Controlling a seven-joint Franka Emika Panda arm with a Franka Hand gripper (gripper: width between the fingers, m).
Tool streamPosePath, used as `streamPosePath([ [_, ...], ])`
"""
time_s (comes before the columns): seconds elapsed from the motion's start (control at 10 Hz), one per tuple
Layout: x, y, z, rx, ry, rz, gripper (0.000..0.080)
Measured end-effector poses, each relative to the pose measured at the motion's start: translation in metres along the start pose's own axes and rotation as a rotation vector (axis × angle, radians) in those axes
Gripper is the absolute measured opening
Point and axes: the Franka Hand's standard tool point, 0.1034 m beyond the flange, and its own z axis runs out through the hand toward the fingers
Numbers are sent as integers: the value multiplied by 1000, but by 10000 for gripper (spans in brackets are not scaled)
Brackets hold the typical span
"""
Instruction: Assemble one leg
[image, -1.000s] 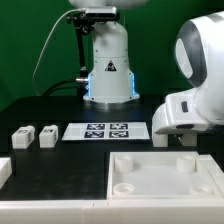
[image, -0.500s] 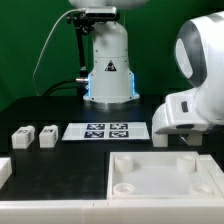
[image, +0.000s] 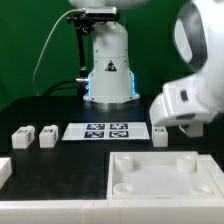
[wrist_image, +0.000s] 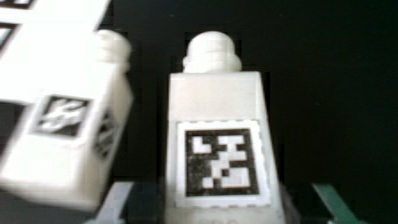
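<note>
In the wrist view one leg (wrist_image: 217, 130), a white block with a peg tip and a square black-and-white tag, lies between my gripper's (wrist_image: 228, 202) two fingers (wrist_image: 135, 200). The jaws are closed on the leg. A second leg (wrist_image: 71, 120) lies tilted close beside it. In the exterior view my white hand (image: 186, 105) hangs low over the table at the right, above a leg (image: 160, 136); the fingers are hidden there. Two more legs (image: 20, 137) (image: 47, 135) sit at the left.
The large white tray-like piece (image: 165, 178) with corner recesses lies in front at the right. The marker board (image: 98, 130) lies mid-table. Another white part (image: 4, 170) shows at the left edge. The robot base (image: 108, 70) stands behind.
In the exterior view my hand has shifted a little up. The parts on the table have not moved.
</note>
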Motion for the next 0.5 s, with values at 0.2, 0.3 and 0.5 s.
streamPosePath([
  [0.2, -18, 16, -44, 8, 38, -20, 291],
  [0.3, -18, 17, -74, -6, 145, -21, 291],
  [0.5, -11, 16, -74, -7, 400, -18, 291],
])
